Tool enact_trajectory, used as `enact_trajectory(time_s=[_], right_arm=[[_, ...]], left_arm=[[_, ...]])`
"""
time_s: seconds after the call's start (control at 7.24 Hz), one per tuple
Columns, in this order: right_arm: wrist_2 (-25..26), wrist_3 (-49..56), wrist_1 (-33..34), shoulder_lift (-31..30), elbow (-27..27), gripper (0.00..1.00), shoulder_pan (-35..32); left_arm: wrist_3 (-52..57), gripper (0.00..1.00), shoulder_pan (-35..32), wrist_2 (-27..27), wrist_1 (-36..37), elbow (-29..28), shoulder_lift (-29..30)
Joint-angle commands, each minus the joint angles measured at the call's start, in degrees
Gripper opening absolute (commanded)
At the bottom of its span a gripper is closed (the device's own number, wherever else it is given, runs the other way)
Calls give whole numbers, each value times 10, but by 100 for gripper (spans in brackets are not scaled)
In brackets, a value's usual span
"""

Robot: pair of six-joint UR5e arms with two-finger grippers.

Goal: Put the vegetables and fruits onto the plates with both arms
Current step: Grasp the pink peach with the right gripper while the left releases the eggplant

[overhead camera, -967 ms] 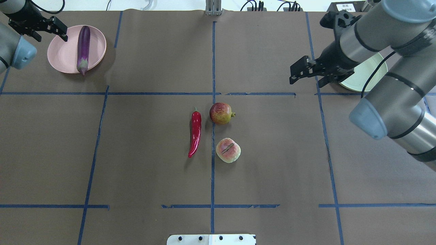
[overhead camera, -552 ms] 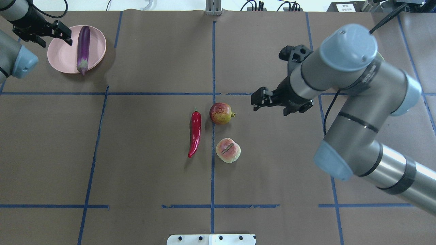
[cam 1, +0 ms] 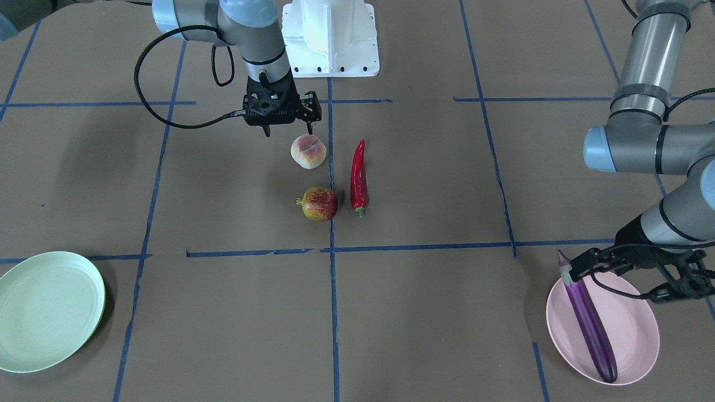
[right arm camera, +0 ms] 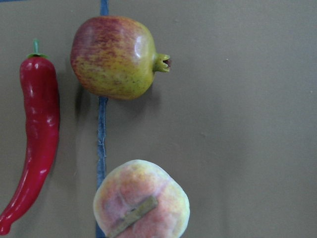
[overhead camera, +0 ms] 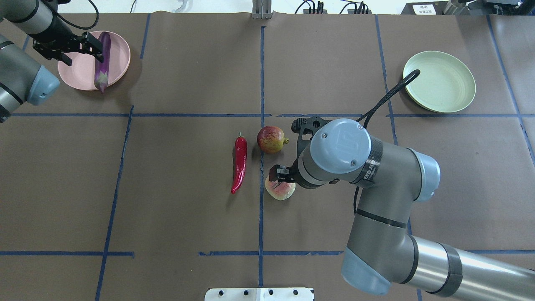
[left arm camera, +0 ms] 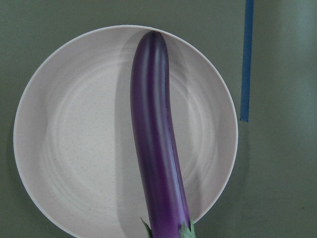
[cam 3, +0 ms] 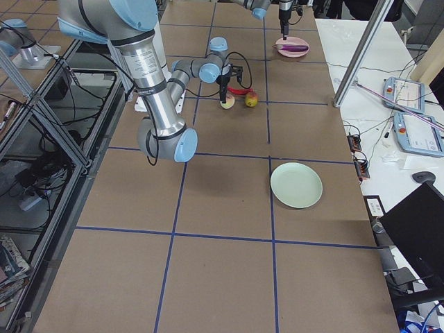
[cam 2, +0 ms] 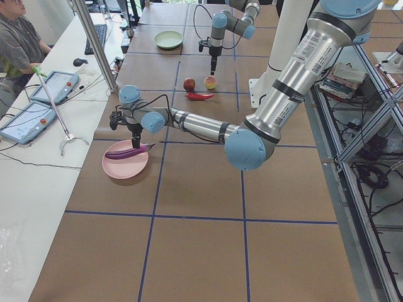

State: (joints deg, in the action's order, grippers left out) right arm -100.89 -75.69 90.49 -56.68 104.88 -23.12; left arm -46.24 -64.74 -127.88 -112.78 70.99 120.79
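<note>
Front view first: the right pincer [cam 1: 287,129] hangs with jaws apart right by the peach [cam 1: 308,151], which sits just beside the chili [cam 1: 358,177], at its tip end. It looks lined up for a pick, with nothing gripped yet. The pomegranate [cam 1: 318,204] sits beside the chili's stem end. Well apart from the chili, the left pincer [cam 1: 623,277] hovers with jaws apart over the pink plate [cam 1: 637,340]. The eggplant [cam 1: 589,318] lies across that plate, cap past the rim, so that vegetable looks delivered. The mint plate [cam 1: 50,310], well apart on the chili's other side, is likely meant for fruit.

Overhead: the right arm [overhead camera: 347,154] hides part of the peach. One fingertip [overhead camera: 277,171] shows over the peach's edge nearest the pomegranate. Touching? Can't tell.

Side views: too small to add anything.

Left wrist: the eggplant runs down the middle of the plate, and no fingers are in frame.

Right wrist: the peach sits at the bottom edge, closest to the pincer, with the chili and pomegranate beyond. The peach looks like the target.
</note>
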Motion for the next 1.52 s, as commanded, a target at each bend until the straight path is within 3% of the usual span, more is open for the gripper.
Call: enact_trajectory(time_s=[0.0,0.69,0.83,0.97,1.1,1.38], right_arm=[[10,6,0,51,-67,100,5],[21,37,0,60,-112,100,6],[20,36,1,60,-112,89,9],[18,34,4,60,-111,26,9],[18,34,33,60,-89,4,7],[-8,56,139,59,-5,3,-46]], left_arm=[[-14,100,5,0,0,6,0],[-16,100,8,0,-2,6,-9],[-16,100,8,0,-2,6,-9],[-16,100,8,0,-2,6,-9],[-17,100,8,0,-2,6,-9],[-28,100,8,0,-2,9,-9]])
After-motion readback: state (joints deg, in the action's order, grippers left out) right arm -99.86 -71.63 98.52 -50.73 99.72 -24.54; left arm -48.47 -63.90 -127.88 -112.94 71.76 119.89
